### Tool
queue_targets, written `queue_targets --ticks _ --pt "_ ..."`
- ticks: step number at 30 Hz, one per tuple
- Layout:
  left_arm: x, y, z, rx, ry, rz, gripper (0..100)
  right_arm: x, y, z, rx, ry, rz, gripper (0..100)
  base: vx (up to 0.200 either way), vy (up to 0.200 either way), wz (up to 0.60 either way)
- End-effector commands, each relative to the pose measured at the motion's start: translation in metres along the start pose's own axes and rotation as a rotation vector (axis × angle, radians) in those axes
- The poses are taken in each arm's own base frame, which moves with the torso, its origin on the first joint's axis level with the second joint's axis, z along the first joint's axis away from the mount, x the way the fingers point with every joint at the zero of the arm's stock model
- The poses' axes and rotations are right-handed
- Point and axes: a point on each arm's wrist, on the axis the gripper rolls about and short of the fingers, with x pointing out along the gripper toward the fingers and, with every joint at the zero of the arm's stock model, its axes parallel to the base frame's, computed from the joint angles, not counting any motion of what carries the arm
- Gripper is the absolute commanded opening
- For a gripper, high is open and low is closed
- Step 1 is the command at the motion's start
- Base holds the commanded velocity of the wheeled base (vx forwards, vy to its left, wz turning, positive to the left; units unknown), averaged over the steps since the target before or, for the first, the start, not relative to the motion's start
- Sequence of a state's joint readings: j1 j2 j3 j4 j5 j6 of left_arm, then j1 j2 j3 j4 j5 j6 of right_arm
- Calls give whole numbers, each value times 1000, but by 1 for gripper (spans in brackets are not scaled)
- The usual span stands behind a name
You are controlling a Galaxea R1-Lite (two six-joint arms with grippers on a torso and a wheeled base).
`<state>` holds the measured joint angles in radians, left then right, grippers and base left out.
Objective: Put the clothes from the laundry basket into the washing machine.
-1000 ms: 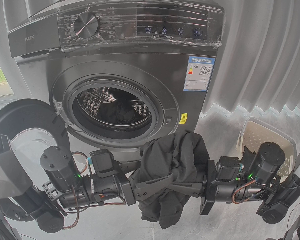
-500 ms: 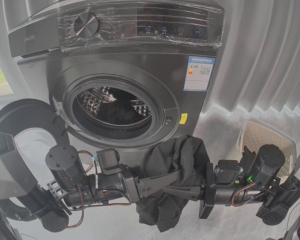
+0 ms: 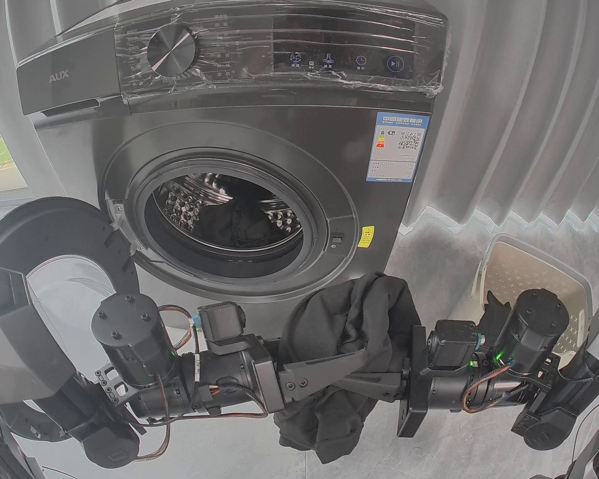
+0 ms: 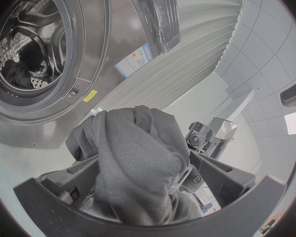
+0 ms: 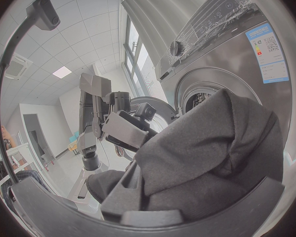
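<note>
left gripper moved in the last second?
Yes. The left gripper has shifted toward the robot's right, further across the black garment, judged against the fixed washing machine behind it.

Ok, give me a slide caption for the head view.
Right gripper holds a dark garment before the open washing machine; left gripper against it.

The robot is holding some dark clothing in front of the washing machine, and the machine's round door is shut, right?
Not quite. The door is open, swung out to the robot's left of the washing machine, as the head view shows; you can see right into the drum. The rest is right: the dark clothing is held up in front of the machine.
</note>
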<state>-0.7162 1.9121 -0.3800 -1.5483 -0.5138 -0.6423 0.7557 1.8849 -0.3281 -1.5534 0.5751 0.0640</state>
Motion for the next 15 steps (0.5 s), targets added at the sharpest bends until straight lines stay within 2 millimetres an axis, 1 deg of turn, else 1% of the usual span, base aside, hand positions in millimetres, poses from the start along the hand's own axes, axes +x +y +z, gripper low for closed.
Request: queue_targets --ticks 1,11,15 --pt "2 2 -2 0 6 4 0 0 0 0 1 1 1 0 0 0 0" --pt "3 2 -1 7 2 -1 0 1 0 -1 1 4 0 0 0 0 0" --pt "1 -2 4 20 -18 -6 0 1 0 -1 0 5 0 0 0 0 0"
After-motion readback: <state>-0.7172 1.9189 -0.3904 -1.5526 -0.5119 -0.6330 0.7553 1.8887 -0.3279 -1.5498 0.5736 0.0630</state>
